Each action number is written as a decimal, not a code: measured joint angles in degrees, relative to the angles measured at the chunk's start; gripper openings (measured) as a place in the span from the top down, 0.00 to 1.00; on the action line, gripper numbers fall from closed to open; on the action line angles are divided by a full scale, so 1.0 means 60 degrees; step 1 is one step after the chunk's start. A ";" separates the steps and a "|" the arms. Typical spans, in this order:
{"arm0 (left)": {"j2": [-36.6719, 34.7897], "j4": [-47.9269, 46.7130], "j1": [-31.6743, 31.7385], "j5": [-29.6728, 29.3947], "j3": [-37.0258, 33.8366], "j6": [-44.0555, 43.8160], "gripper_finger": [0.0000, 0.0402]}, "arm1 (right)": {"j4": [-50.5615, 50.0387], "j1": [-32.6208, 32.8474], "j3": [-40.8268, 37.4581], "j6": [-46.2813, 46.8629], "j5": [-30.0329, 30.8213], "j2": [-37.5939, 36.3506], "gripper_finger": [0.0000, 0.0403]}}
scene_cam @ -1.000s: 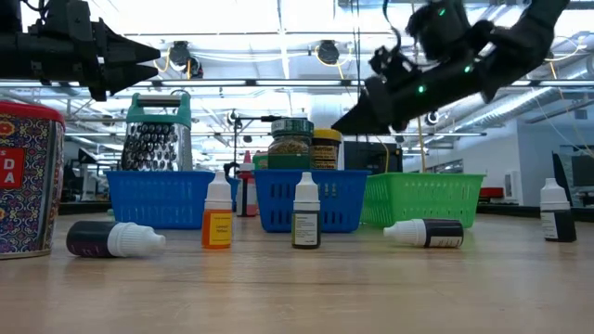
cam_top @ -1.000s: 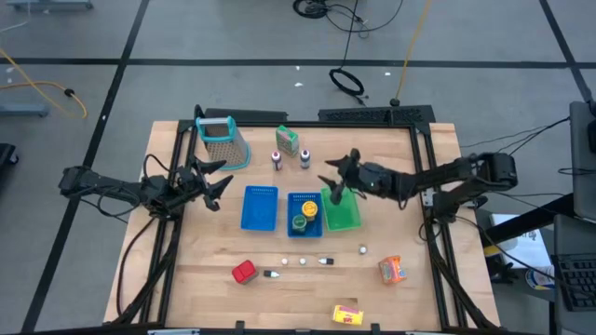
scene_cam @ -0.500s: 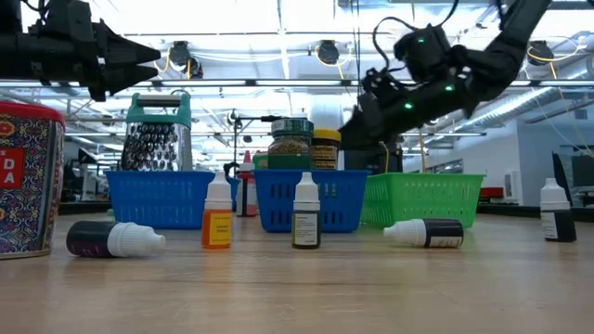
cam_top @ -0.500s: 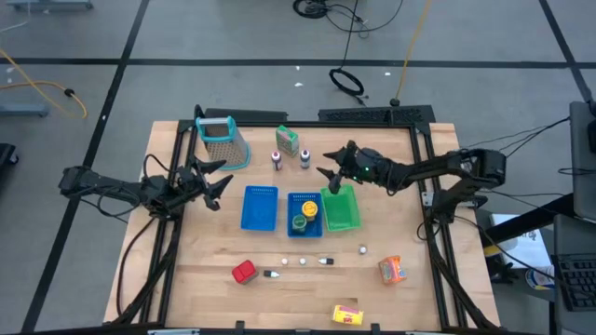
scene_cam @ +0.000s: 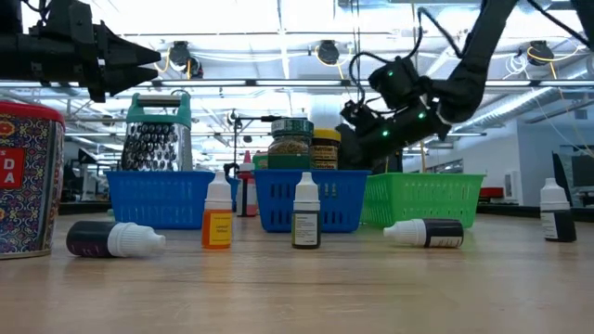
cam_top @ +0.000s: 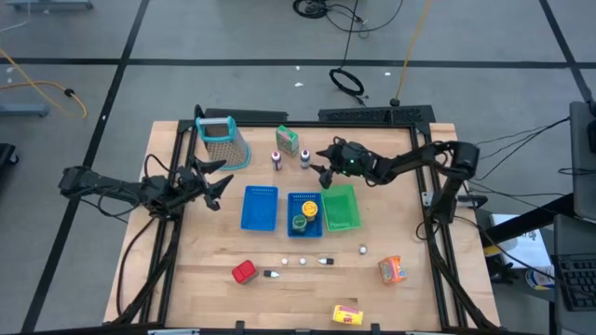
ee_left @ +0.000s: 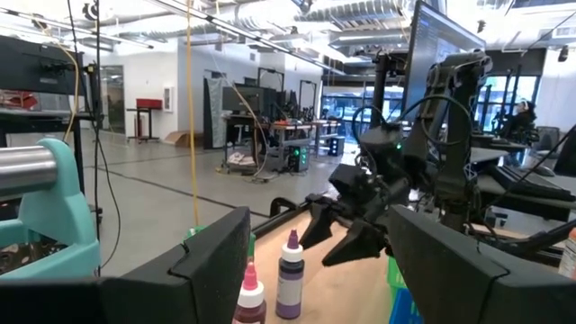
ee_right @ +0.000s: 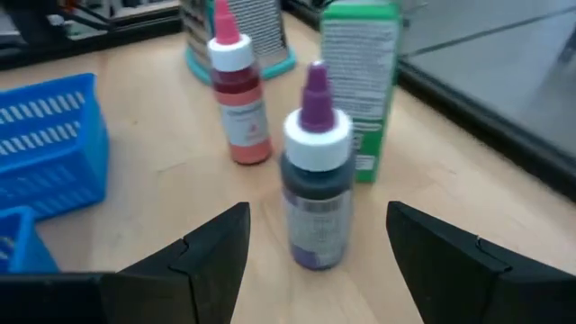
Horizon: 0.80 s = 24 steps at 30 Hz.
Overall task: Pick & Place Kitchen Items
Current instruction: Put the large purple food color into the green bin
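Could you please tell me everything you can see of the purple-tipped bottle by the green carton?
The purple-tipped bottle stands upright on the wooden table: dark body, pale label, white collar, purple nozzle, apparently plastic. It stands near the red bottle and the green carton. The open right gripper faces it; nothing grips it.

High cam sits overhead, looking straight down on the whole wooden surface (cam_top: 223,251) and both arms. Low cam is right at surface level, staring across it into the lab. Left wrist cam looks across toward the right hand (ee_left: 337,236). Right wrist cam is in tight on the purple-tipped bottle (ee_right: 315,171), which also shows in the high and left wrist views.
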 joint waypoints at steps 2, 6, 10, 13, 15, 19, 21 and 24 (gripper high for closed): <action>0.0000 0.0000 0.0003 0.0000 -0.0002 -0.0004 0.34 | 0.0006 0.0002 0.0138 0.0061 0.0009 0.0279 0.37; 0.0000 -0.0008 -0.0001 0.0000 0.0000 -0.0007 0.34 | 0.0145 0.0002 0.0533 0.0033 0.0009 0.0630 0.37; 0.0000 -0.0016 0.0000 -0.0004 -0.0003 -0.0004 0.34 | 0.0087 0.0002 0.0928 0.0040 -0.0005 0.1005 0.37; 0.0000 -0.0016 0.0000 -0.0004 -0.0002 -0.0006 0.34 | 0.0101 -0.0012 0.1194 0.0037 -0.0273 0.1226 0.37; 0.0000 -0.0023 0.0003 -0.0002 0.0000 -0.0002 0.34 | 0.0146 -0.0012 0.1388 0.0040 -0.0377 0.1446 0.38; 0.0000 -0.0030 0.0001 -0.0002 -0.0001 0.0000 0.34 | 0.0079 -0.0012 0.1637 0.0041 -0.0477 0.1705 0.45; 0.0000 -0.0028 0.0003 -0.0004 0.0000 -0.0007 0.34 | 0.0075 -0.0012 0.1657 0.0041 -0.0479 0.1718 0.52; 0.0000 -0.0027 -0.0001 -0.0007 0.0001 0.0000 0.34 | 0.0068 -0.0012 0.1657 0.0039 -0.0479 0.1718 0.63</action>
